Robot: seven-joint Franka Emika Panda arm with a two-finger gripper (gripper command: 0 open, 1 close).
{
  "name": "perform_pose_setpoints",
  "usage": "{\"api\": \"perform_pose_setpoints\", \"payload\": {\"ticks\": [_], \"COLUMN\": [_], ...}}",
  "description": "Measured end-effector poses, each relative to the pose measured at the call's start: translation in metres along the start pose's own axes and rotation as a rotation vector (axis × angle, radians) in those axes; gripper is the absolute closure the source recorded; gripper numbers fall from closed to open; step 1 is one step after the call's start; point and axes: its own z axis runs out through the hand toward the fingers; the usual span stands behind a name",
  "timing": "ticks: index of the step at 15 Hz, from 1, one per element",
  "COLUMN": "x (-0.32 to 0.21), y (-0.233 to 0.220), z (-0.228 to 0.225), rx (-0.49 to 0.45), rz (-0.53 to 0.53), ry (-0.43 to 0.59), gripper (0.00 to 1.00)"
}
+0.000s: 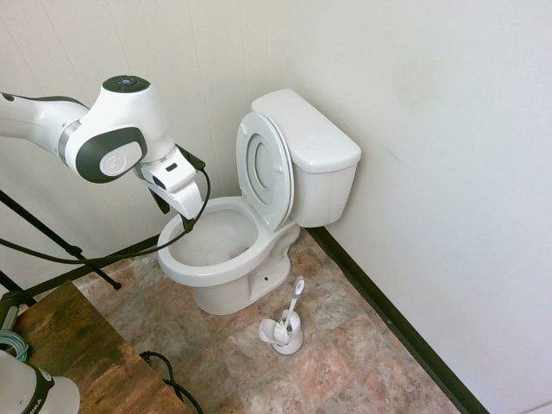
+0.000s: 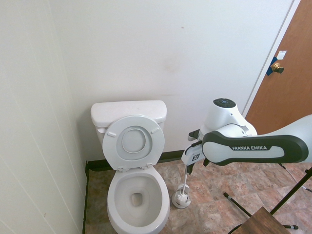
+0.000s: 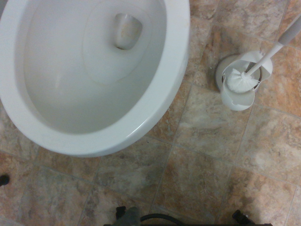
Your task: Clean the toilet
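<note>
Wood-topped table [image 1: 78,345], corner only, nearest the first exterior camera; robot base and some cables on the visible part.

Gripper [image 1: 175,217] hangs pointing down over the near rim of the toilet [image 1: 226,252], above the bowl edge and touching nothing. The fingers are dark slivers under the white hand and hard to make out in either exterior view; they appear spread wide, with nothing between them.

Toilet stands against the back wall in the corner, seat and lid both raised and leaning on the tank. Bowl is open, glossy, drain visible at the bottom in the wrist view. No obvious soiling, though the wrist picture is soft.

Toilet brush [image 1: 291,309] sits in its small white holder [image 1: 282,335] on the tile floor, just beside the bowl's base on the side away from the corner wall, handle tilted up. 1 brush, 1 holder, untouched.

Judgement: cleaning not yet begun; the brush must be fetched first.

Risks:
- Thin slanted handle; a pinch from straight above could slip off or knock it over.
- Light holder may lift with the brush, or tip.
- Swinging the arm low could clip the rim or the raised seat.
</note>
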Motion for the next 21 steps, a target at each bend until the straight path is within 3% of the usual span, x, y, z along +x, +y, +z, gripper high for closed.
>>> {"api": "perform_pose_setpoints", "payload": {"ticks": [4,10,21], "x": [0.009,0.083,0.213], "y": [-0.004,-0.035,-0.061], "z": [0.009,0.049,0.167], "rx": [-0.007,-0.027,-0.127], "rz": [0.021,0.183,0.429], "ry": [-0.008,0.021,0.036], "gripper": [0.0,0.0,0.0]}}
